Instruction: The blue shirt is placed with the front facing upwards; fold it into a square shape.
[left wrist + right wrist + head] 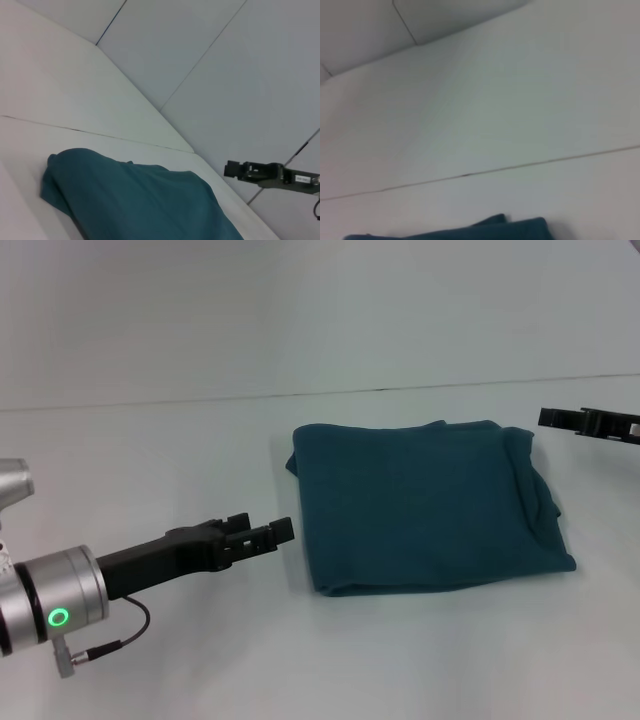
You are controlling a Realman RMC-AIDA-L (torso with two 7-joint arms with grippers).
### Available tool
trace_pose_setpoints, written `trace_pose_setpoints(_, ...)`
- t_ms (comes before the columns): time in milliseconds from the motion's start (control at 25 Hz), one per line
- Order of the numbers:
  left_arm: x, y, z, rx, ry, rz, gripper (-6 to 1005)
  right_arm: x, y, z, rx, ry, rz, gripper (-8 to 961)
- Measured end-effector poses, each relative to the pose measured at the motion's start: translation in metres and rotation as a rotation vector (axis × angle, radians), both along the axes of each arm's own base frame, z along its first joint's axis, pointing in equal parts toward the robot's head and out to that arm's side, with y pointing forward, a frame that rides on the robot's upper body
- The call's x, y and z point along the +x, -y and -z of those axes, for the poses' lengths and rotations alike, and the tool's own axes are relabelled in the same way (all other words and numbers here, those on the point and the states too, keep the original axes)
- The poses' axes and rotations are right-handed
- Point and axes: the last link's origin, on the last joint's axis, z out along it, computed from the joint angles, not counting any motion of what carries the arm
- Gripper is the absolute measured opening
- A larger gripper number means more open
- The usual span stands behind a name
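Observation:
The blue shirt [430, 505] lies folded into a rough square on the white table, plain teal side up, with a rumpled fold along its right edge. It also shows in the left wrist view as a teal mound [135, 200] and as a thin strip in the right wrist view [485, 230]. My left gripper [268, 530] hovers just left of the shirt's near-left corner, open and holding nothing. My right gripper [560, 420] hangs beyond the shirt's far-right corner, clear of the cloth, and appears again in the left wrist view [235, 170].
The white table [150, 460] runs wide around the shirt, with a thin seam line [200, 398] across its far side. A black cable [115, 640] loops beneath my left wrist.

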Motion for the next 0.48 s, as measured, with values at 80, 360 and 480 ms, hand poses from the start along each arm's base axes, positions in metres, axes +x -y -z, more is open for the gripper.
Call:
trace_pose_setpoints(80,0.0,0.0,0.0,0.0,0.0,0.0,963,-0.004,0.001,-0.003,-0.013,-0.021,-0.022,435)
trace_pose_setpoints(360,0.0,0.0,0.0,-0.001,0.001,0.001,963,-0.023,0.005,0.004,-0.092,-0.082,-0.12,580)
trace_pose_setpoints(480,0.0,0.0,0.0,-0.002,0.001,0.0,963,-0.03,0.006,0.013,-0.12,-0.098,-0.137,653)
